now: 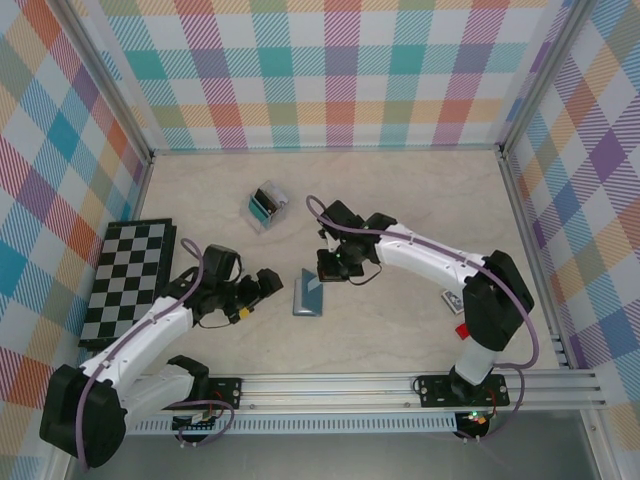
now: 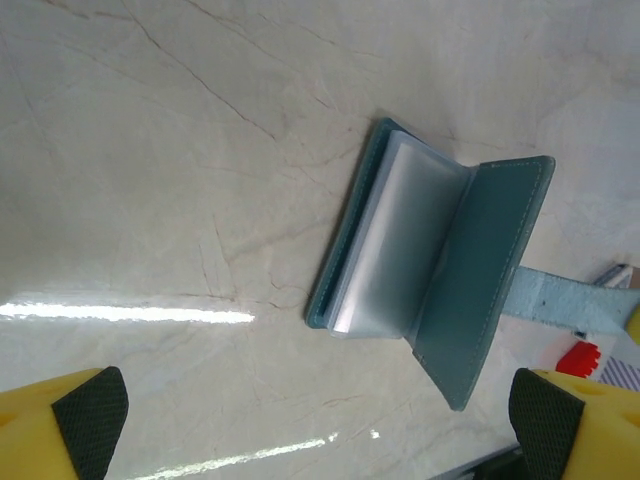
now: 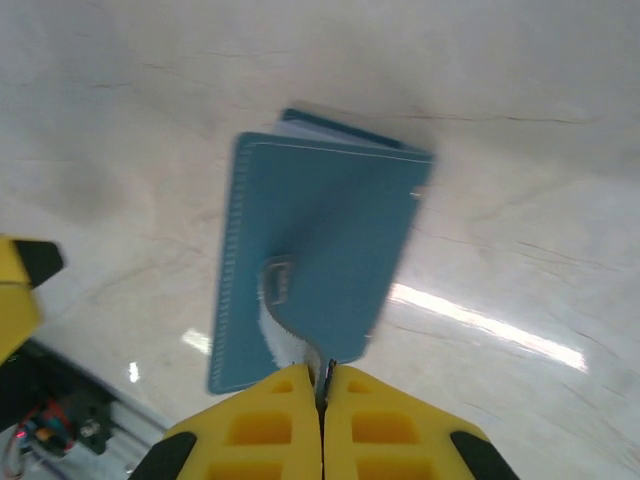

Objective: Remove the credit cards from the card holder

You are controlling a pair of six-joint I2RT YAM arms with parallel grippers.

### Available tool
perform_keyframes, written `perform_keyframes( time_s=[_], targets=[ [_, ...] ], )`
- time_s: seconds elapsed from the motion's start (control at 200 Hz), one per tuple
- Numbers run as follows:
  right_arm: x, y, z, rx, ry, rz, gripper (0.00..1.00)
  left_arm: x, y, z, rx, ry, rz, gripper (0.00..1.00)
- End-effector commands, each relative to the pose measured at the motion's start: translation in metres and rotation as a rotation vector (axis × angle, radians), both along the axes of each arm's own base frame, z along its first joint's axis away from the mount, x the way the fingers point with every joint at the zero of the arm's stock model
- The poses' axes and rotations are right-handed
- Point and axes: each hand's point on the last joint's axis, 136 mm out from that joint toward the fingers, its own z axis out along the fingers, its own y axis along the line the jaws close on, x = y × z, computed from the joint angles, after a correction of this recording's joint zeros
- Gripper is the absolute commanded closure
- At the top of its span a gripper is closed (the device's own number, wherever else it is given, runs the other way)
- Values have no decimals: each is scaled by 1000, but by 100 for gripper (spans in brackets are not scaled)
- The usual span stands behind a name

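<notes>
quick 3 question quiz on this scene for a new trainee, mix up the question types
1. Multiple choice: which gripper pinches the closing tab of the card holder? A) left B) right
2. True or false: the left gripper is shut.
3. Fill in: the checkerboard lies on the robot's ___ side.

Key
1. B. The right gripper is closed on the tab, holding one panel up.
2. False. Its jaws stand wide open, facing the card holder.
3. Left.
</notes>
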Motion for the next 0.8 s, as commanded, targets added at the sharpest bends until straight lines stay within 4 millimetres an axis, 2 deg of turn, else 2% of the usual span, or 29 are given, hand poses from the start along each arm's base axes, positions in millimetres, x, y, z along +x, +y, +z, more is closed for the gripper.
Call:
perform_keyframes(
  time_s=[0.0, 0.12, 0.265, 0.455, 0.585, 0.795],
  targets=[
    [-6, -48, -14, -193, -10, -77, 94, -9, -11, 0, -74, -3, -46, 0],
    [-7, -68, -28, -275, -1, -114, 94, -13, -17, -2, -102, -8, -85, 0],
    [-6, -75, -41, -331, 18, -135, 94, -14, -24, 2, -137, -25, -123, 0],
    [2, -81, -52, -389, 27, -133, 94, -4, -36, 9, -192, -38, -136, 1],
    [6, -81, -60, -403, 27, -99, 94, 7, -48, 14, -223, -58, -136, 6],
    [12, -81, -75, -413, 27, -55, 94, 15, -69, 13, -221, -43, -148, 25]
  ],
)
